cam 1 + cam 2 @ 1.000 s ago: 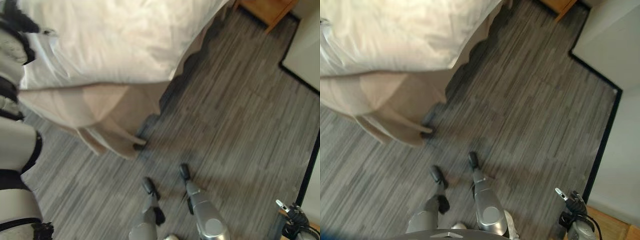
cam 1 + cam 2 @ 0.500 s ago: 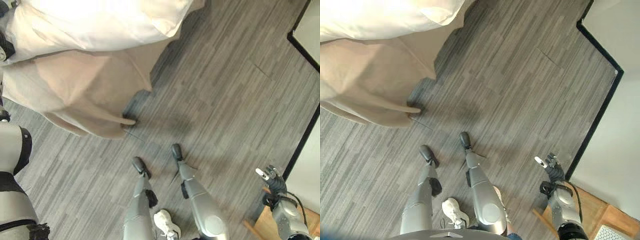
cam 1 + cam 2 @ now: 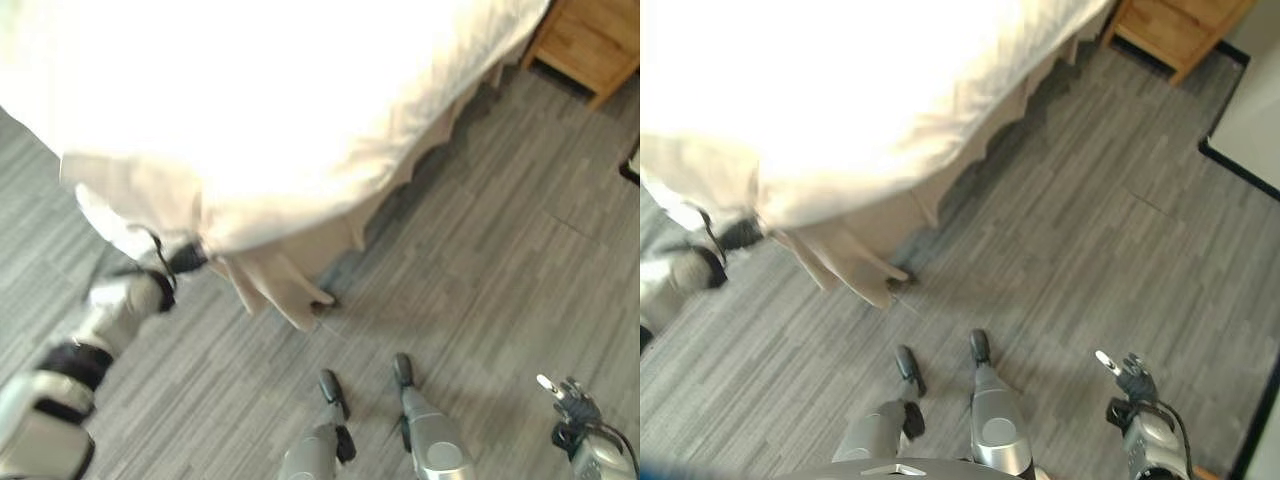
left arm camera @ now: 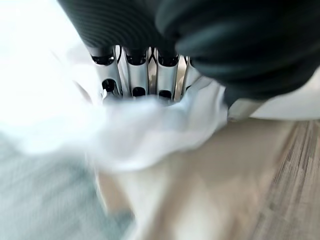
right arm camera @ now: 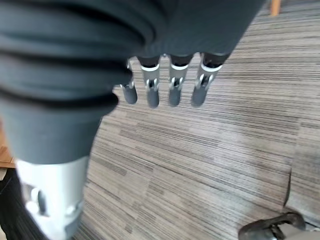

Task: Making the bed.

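I am gripping the white sheet (image 4: 150, 135) at the bed's corner with my left hand (image 3: 150, 285), fingers curled into the cloth. My right hand (image 5: 165, 85) is hanging relaxed over the floor (image 3: 520, 260), holding nothing. Next, I judge, comes drawing this edge taut.

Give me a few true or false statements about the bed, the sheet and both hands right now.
1. The left hand grips the white sheet. True.
2. The right hand holds a pillow. False: it is open, holding nothing, over the grey floor.
3. A wooden nightstand stands past the bed's far corner. True.
4. The sheet lies on the floor. False: it is on the bed, above the beige skirt.
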Tool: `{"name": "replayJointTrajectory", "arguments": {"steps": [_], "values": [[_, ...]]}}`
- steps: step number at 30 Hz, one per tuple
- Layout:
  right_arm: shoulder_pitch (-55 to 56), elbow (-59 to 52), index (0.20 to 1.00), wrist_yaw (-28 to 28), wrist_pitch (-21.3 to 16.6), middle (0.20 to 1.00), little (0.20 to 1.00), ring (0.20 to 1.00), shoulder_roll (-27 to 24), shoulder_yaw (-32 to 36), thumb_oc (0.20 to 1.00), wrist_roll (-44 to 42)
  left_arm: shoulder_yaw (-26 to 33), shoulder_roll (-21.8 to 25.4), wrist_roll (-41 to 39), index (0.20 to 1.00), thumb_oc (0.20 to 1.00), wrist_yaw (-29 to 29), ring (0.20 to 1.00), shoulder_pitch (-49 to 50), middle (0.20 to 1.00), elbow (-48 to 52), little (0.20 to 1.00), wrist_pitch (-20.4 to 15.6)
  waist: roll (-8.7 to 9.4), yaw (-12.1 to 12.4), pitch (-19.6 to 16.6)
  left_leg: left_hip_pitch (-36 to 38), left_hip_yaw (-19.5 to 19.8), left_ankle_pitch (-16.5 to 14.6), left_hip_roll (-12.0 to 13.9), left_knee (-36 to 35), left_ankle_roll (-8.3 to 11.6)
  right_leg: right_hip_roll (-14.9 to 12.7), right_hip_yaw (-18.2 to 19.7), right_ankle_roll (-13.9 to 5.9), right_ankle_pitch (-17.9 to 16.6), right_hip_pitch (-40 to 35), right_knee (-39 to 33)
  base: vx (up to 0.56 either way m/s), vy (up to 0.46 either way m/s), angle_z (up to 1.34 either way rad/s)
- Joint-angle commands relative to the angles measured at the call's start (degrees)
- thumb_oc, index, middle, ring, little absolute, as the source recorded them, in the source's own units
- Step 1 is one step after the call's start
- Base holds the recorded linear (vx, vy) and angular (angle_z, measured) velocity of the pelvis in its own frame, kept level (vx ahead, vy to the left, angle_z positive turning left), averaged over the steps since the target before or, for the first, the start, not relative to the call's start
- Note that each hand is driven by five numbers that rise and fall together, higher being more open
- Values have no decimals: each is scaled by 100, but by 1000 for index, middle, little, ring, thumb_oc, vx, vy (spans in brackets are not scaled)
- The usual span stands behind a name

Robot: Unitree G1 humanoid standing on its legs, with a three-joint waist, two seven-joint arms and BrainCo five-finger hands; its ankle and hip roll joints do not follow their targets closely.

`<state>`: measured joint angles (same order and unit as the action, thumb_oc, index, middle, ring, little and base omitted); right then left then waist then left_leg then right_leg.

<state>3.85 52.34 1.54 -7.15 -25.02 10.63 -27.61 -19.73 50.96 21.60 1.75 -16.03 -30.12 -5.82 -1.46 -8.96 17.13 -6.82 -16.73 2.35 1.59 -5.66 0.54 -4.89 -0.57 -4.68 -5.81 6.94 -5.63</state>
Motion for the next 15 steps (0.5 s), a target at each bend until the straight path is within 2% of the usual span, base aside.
{"name": "replayJointTrajectory", "arguments": {"steps": [1, 2, 3, 5, 6, 7, 8, 10, 11, 13, 15], "values": [[353, 219, 1000, -103, 97, 1000, 1000, 1000, -299, 378, 1000, 361, 30, -673, 268, 200, 200, 736, 200, 1125, 200, -925, 200, -18, 85, 39, -549, 13, 55, 176, 326, 183, 171, -437, 5, -484, 287, -40, 550, 66, -14, -4], [356, 217, 1000, -105, 98, 1000, 1000, 1000, -314, 369, 1000, 361, 43, -687, 276, 200, 200, 730, 200, 1143, 200, -925, 200, -21, 73, 34, -559, -1, 48, 200, 333, 180, 170, -430, 11, -478, 260, -26, 540, 89, -17, -9], [340, 516, 1000, -118, 103, 1000, 1000, 1000, -297, 365, 1000, 466, -97, -1406, 472, 200, 200, 690, 200, 1568, 200, -1716, 200, -23, 93, 40, -723, 163, 33, 136, 329, 163, 151, -420, 20, -466, 299, -184, 501, 74, -22, -7], [325, 797, 1000, -121, 140, 1000, 1000, 1000, -287, 317, 1000, 572, -139, -2132, 530, 200, 200, 589, 200, 1819, 200, -2573, 200, 13, 95, 67, -874, 258, 43, 118, 326, 144, 139, -404, 23, -458, 297, -282, 466, 78, -25, 4], [315, 1025, 1000, -162, 139, 1000, 1000, 1000, -305, 289, 1000, 604, -139, -2411, 514, 520, 520, 522, 520, 1854, 520, -2976, 520, 15, 84, 81, -943, 270, 52, 144, 324, 124, 138, -394, 0, -453, 268, -301, 438, 39, -22, 4], [320, 1139, 1000, -148, 161, 1000, 1000, 1000, -290, 251, 1000, 665, -15, -2609, 389, 520, 520, 483, 520, 1914, 520, -3282, 520, 62, 93, 108, -1008, 301, 59, 144, 315, 120, 133, -394, -21, -445, 271, -342, 427, 20, -14, 7], [313, 1148, 1000, -148, 156, 1000, 1000, 1000, -303, 241, 1000, 665, -15, -2633, 390, 1000, 1000, 461, 1000, 1905, 1000, -3317, 1000, 48, 84, 95, -1008, 305, 62, 143, 312, 118, 133, -396, -25, -445, 271, -351, 420, 29, -15, 11], [361, 1251, 1000, -202, 195, 1000, 1000, 1000, -294, 191, 1000, 762, 220, -2874, 113, 1000, 1000, 431, 1000, 1992, 1000, -3711, 1000, 77, 98, 133, -1128, 357, 110, 142, 313, 103, 131, -394, -70, -440, 273, -441, 395, 44, -45, 19], [366, 1466, 1000, -255, 232, 1000, 1000, 1000, -326, 156, 1000, 801, 355, -2896, -172, 1000, 1000, 480, 1000, 2002, 1000, -3773, 1000, 36, 106, 205, -1278, 423, 189, 148, 303, 83, 139, -397, -143, -431, 295, -566, 375, 59, -60, 16], [366, 1455, 1000, -278, 249, 1000, 1000, 1000, -369, 137, 1000, 832, 317, -2808, -221, 1000, 1000, 590, 1000, 2027, 1000, -3641, 1000, 10, 103, 217, -1314, 455, 221, 148, 291, 75, 140, -399, -179, -433, 304, -624, 366, 35, -29, 14], [307, 1517, 1000, -344, 279, 1000, 1000, 1000, -590, 231, 1000, 846, 207, -2140, -582, 1000, 1000, 1140, 1000, 2223, 1000, -1984, 1000, -70, 23, 287, -1410, 504, 332, 140, 267, 72, 134, -412, -278, -446, 330, -722, 371, 26, -3, 14]]}}
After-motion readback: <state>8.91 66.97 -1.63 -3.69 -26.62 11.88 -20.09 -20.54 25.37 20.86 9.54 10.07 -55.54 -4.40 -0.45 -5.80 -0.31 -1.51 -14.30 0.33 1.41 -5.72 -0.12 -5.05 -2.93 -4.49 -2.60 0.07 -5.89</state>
